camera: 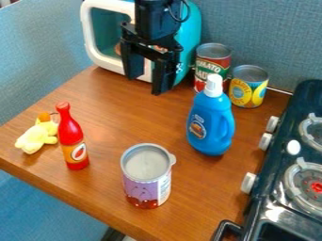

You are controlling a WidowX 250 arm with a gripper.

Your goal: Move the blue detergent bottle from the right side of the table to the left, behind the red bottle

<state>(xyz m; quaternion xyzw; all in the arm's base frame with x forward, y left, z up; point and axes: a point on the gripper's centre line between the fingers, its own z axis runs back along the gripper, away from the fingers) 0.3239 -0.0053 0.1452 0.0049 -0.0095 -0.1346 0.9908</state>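
Starting with the black gripper (146,84): hanging in the upper middle of the frame, pointing down over the wooden tabletop (125,113). Spread pretty wide, with nothing between the fingers, so not holding onto anything. Probably spread like that for clearance on both sides, at a guess. Can't tell about contact with the toy microwave (193,33) right behind, toward the upper left.

Looks teal on the body, with a chunky, rounded white frame at the front and darker teal inside. Partly hidden by the black arm (151,19), so hard to judge the whole shape. Can make out a brownish thing (117,49) inside, too blocked to name. Set back near the wall (258,28), likely to face the front toward the work area.

Moving outward to the upper right: see a red-and-green can (213,56) and a shorter yellow-and-blue can (249,87), both upright on flat bases. Closer in, a blue bottle (211,122) with a white cap, also upright. Lower middle, a purple can (146,176), standing too. Over left, a red bottle (72,136) beside a yellow plush (37,136), lying flopped, presumably too soft to stand. Lower right, a black stove (284,155).
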